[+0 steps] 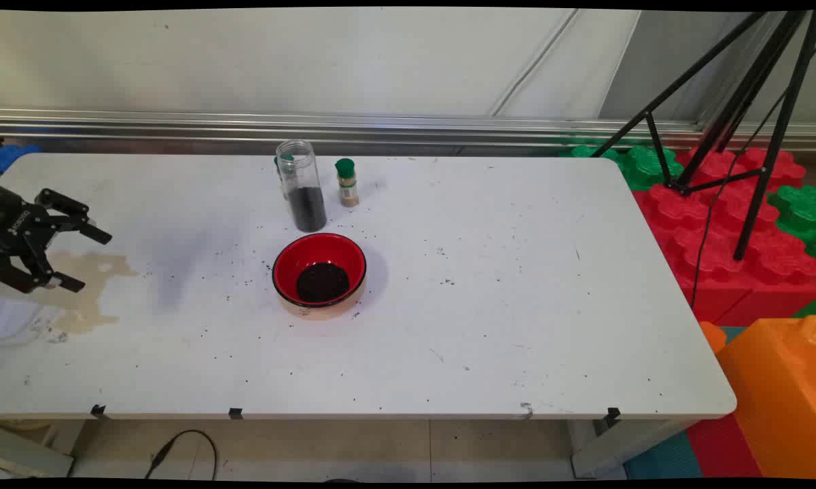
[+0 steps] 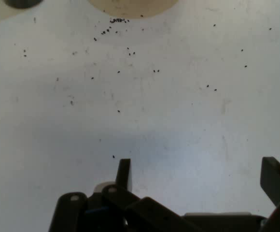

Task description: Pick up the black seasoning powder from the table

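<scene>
Black and two-fingered, the pincer [image 1: 88, 259] hangs at the far left of the white table [image 1: 516, 326], its fingers spread wide apart with nothing between them; white lettering on its body is too small to read. In the hand view the two fingertips [image 2: 123, 173] rise from the bottom edge well apart, over bare white tabletop dotted with tiny dark grains [image 2: 116, 21]. Just beneath the pincer lies its own pale tan shadow [image 1: 92, 285], irregular in outline.

Well to the right of the pincer, near the table's middle, sits a round red bowl with a black rim [image 1: 319, 269]; a mound of dark, granular stuff [image 1: 322, 282] fills its bottom. Loose dark specks lie scattered over the table round the bowl, thickest on its left and near side.

Just behind the bowl stands a tall clear cylindrical jar [image 1: 302, 185], upright and lidless, its lower part filled with the same sort of dark grains. A second green-topped thing [image 1: 280, 163] shows partly behind the jar, mostly hidden. Just right of the jar stands a small spice bottle with a green cap [image 1: 347, 182], upright, holding a pale beige powder; its label cannot be read.

Far right of the bowl, beyond the table's edge, black tripod legs [image 1: 734, 109] stand on large red and green knobbed plastic blocks [image 1: 727, 224], with an orange plastic block [image 1: 778, 394] nearer the camera.
</scene>
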`<state>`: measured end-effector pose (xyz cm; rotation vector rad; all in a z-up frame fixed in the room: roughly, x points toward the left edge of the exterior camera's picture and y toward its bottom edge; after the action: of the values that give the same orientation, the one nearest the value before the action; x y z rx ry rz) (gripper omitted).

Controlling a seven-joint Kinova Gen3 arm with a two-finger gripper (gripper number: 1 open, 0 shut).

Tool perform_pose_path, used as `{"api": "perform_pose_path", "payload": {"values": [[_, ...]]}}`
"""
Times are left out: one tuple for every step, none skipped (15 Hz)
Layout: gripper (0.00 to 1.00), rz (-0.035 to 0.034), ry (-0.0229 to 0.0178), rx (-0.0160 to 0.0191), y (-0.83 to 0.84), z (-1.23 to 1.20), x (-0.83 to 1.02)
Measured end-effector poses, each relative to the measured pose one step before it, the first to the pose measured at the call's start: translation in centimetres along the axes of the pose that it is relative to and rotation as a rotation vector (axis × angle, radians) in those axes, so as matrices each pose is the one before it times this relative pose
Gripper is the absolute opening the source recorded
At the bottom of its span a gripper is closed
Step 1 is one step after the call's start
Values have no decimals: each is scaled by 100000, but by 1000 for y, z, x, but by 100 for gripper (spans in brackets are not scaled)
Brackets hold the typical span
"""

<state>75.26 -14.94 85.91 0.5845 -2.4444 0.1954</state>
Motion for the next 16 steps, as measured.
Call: {"api": "perform_pose_path", "payload": {"values": [[100, -609, -374, -143, 30, 142, -54], [100, -631, -248, -99, 25, 178, -26], [100, -686, -154, -105, 27, 202, -11], [100, -563, -173, 25, 21, 114, -5], [100, -599, -205, 36, 7, 114, -5], [100, -766, -209, 129, 9, 98, -3], [100, -616, -159, 95, 6, 79, 8], [100, -1162, -159, 240, 13, 74, 5], [100, -1415, -110, 249, 13, 64, 46], [100, -1567, -186, 250, 26, 28, 58], [100, -1396, -267, 172, 30, 10, 29], [100, -1554, -385, 143, 24, 10, 35], [100, -1466, -292, 159, 38, -16, 33], [100, -1317, -280, 115, 7, -5, 54], [100, -1090, -270, 143, 13, -20, 29], [100, -1354, -296, 268, 12, -36, 27]]}}
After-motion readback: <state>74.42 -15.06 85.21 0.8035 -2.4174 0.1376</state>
